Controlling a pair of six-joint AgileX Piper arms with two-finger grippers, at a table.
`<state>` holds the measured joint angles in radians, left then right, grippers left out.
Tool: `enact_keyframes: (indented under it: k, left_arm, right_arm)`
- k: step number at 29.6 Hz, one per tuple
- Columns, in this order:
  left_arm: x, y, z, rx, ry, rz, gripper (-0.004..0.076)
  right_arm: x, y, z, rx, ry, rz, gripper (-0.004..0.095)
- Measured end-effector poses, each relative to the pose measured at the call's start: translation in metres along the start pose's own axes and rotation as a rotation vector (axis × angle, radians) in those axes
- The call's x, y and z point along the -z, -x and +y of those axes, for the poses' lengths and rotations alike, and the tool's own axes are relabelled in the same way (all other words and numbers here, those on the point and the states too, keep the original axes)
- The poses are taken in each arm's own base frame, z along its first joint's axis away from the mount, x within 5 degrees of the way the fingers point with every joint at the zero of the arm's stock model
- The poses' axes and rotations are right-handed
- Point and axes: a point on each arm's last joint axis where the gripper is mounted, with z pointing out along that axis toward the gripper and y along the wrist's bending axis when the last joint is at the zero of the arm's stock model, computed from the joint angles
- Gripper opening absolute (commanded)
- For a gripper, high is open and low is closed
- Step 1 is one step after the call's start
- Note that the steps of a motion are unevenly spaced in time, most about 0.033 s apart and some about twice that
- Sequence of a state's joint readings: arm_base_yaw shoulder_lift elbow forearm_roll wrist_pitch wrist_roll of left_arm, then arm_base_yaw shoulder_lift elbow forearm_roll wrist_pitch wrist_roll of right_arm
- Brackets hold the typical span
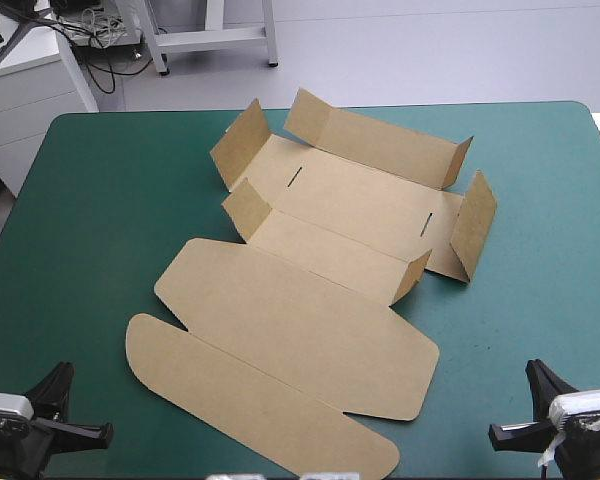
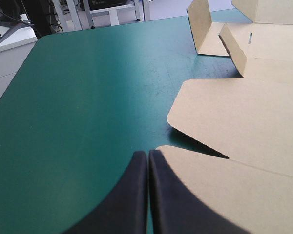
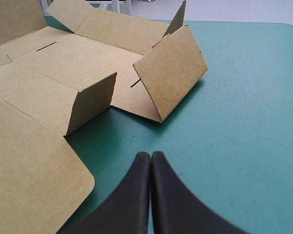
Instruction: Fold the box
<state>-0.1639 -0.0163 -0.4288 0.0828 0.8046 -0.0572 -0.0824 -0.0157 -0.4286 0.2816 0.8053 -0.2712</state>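
From above, the box (image 1: 320, 250) lay mid-way across the desk (image 1: 100, 200), its walls half raised and its lid flat toward the robot. Left wrist: the left claw (image 2: 147, 156) sat pinched closed, empty, near the lid's edge. Right wrist: the right claw (image 3: 151, 156) likewise, short of the walls. Untucked walls could flop back, or a push could skid the sheet.

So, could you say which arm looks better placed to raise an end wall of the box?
Probably right: the right tool, shut, points at the box's tilted end wall ahead. The left tool sits beside the flat lid, farther from any wall.
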Motion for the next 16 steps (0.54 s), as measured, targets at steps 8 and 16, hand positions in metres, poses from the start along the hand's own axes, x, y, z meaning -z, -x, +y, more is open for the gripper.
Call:
enact_keyframes:
  k: [8,16]
  left_arm:
    - [0.0,0.0,0.0,0.0,0.0,0.0,-0.001]
    - [0.0,0.0,0.0,0.0,0.0,0.0,-0.001]
  right_arm:
    - [0.0,0.0,0.0,-0.003,0.0,0.0,-0.002]
    - [0.0,0.0,0.0,-0.003,0.0,0.0,-0.0011]
